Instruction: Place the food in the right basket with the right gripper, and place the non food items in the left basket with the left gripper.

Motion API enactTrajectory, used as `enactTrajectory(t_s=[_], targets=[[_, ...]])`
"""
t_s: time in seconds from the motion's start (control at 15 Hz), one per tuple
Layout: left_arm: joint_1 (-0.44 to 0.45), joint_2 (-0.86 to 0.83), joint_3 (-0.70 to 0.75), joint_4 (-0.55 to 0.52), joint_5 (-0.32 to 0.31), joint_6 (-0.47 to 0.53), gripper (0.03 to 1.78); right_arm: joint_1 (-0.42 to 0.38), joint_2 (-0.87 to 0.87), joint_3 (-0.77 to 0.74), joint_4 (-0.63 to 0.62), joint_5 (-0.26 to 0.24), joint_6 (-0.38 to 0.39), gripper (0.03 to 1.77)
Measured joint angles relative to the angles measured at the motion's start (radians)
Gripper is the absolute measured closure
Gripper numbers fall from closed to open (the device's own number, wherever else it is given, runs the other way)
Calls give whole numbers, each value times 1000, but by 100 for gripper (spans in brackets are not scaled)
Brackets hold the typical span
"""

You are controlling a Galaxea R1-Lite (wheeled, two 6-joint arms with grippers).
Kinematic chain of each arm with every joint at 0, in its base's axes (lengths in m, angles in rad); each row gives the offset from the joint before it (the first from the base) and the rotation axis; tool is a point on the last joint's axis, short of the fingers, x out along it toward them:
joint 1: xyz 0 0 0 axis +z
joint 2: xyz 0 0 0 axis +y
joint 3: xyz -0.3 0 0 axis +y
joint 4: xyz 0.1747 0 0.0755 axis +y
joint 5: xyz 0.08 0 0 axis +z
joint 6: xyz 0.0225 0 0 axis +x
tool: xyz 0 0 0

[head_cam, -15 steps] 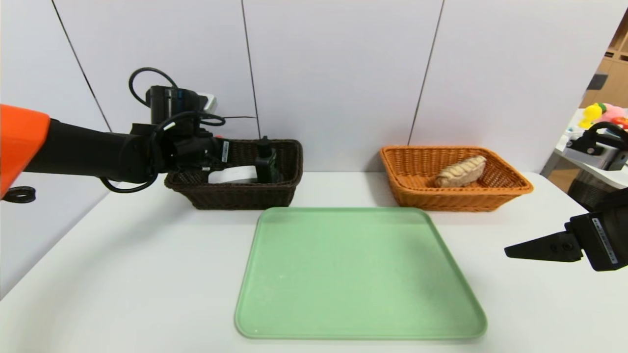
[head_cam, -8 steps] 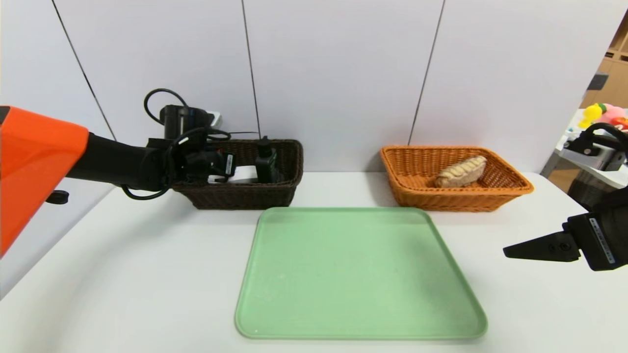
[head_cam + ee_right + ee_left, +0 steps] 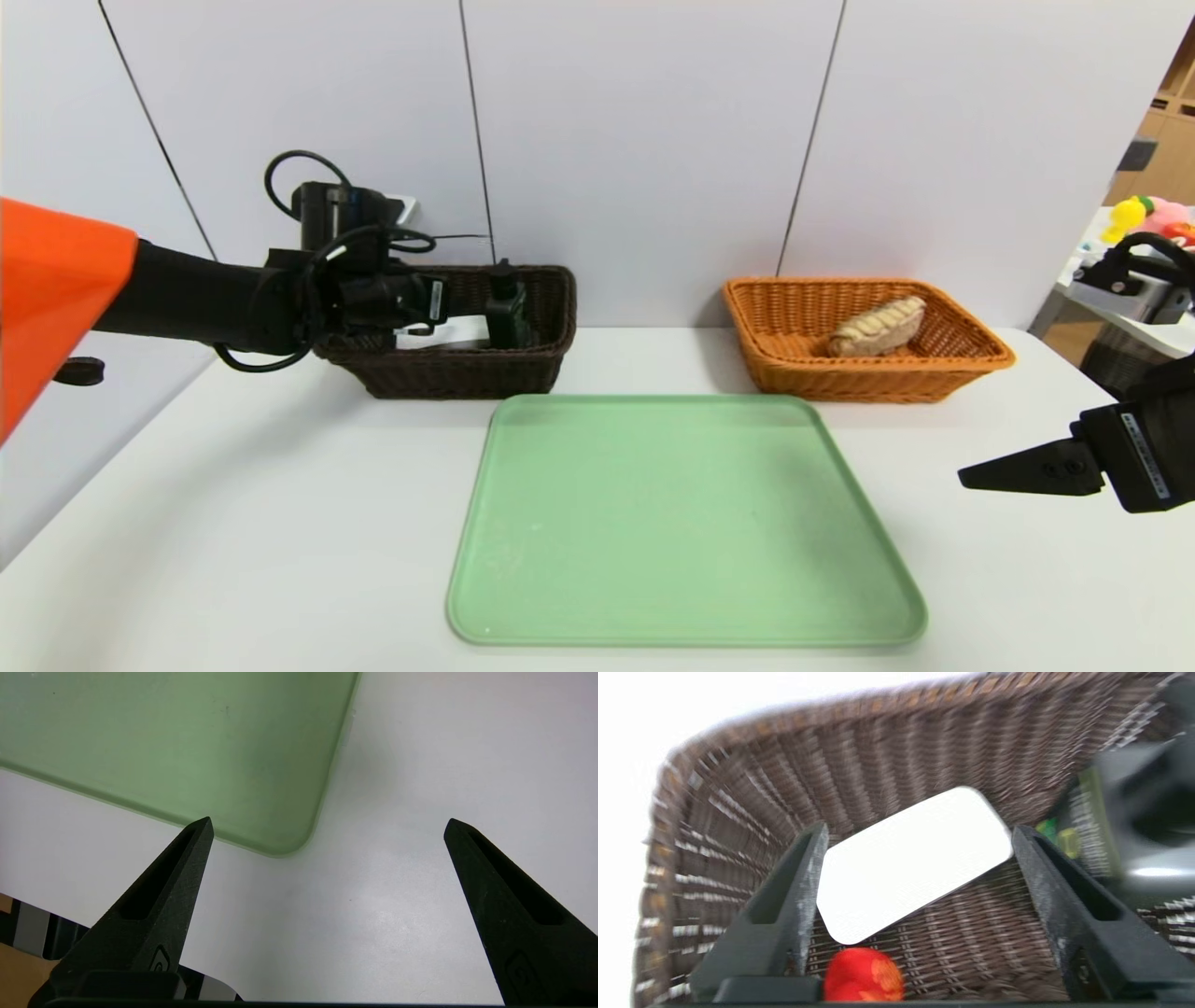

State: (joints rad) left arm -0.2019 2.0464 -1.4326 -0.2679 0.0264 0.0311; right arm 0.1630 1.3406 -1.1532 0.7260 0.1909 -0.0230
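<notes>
Raised slightly since the last frame, the left gripper [image 3: 431, 327] is seen in the head view at the dark basket [image 3: 457, 373], where one black bottle [image 3: 507, 315] stands upright. One tan, ridged bread [image 3: 878, 329] is contained in the orange basket [image 3: 868, 381].

Left wrist view: one white, round-cornered slab [image 3: 915, 865] and one red item [image 3: 863, 975] are shown in the dark basket, between wide-spread fingers.

Right wrist view: the right gripper [image 3: 329, 828] is parked wide over the table [image 3: 327, 933].
</notes>
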Motion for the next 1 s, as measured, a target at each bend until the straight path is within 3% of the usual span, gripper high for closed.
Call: enactTrajectory(t_s=[0.4,0.73,1.0], targets=[[-1,-183,12,140,1,1,23,1,-39,-8,-1,-1,0,9],[-16,-410,113,306,0,1,17,14,-114,-5,0,5,-4,9],[-61,-634,233,551,-1,21,15,42,-184,4,3,35,-4,9]])
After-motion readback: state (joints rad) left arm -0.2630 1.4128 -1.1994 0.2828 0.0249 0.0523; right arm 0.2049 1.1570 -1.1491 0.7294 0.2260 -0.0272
